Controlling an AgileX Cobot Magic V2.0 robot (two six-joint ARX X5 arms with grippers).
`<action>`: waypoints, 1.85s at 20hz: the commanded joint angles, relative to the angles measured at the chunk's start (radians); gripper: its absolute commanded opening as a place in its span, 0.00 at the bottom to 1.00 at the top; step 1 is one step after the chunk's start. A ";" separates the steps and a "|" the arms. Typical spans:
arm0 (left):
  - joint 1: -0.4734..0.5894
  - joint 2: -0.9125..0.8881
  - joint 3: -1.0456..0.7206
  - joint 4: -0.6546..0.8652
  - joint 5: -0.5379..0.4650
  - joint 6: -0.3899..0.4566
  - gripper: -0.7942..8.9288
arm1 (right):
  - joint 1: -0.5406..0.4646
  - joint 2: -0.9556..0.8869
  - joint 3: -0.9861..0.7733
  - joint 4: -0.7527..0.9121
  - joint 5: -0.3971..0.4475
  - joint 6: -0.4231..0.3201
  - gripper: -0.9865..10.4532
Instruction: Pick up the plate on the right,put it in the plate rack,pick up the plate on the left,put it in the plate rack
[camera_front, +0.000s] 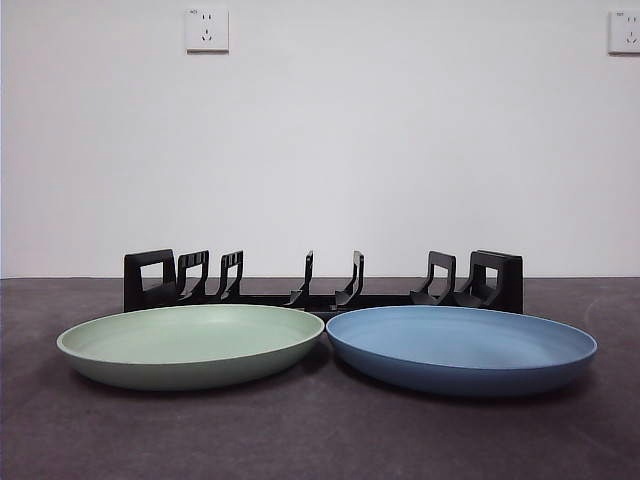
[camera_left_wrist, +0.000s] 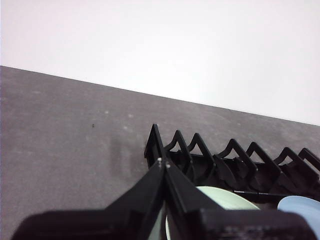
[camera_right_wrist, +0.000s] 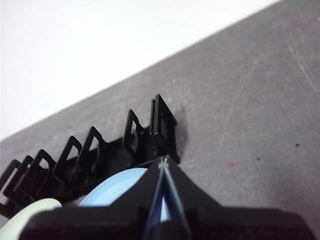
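Observation:
A blue plate (camera_front: 462, 346) lies flat on the dark table at the right, and a pale green plate (camera_front: 190, 342) lies flat at the left, their rims almost touching. Behind both stands the plate rack (camera_front: 322, 283), long, low and black, with nothing in its slots. Neither arm shows in the front view. In the left wrist view my left gripper (camera_left_wrist: 163, 162) is shut and holds nothing, held high and short of the green plate (camera_left_wrist: 225, 199). My right gripper (camera_right_wrist: 162, 163) is likewise shut and holds nothing, held high and short of the blue plate (camera_right_wrist: 112, 187).
A white wall with two power sockets (camera_front: 206, 29) rises behind the table. Dark tabletop (camera_front: 320, 440) stretches in front of the plates and beyond both ends of the rack.

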 joint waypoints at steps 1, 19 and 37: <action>0.001 0.068 0.036 0.008 0.003 -0.011 0.08 | 0.000 0.110 0.088 -0.037 -0.002 -0.013 0.07; -0.027 0.677 0.333 -0.034 0.422 0.073 0.24 | 0.000 0.776 0.471 -0.279 -0.314 -0.258 0.16; -0.464 0.718 0.517 -0.112 0.084 0.289 0.38 | 0.000 1.257 0.471 -0.119 -0.374 -0.261 0.30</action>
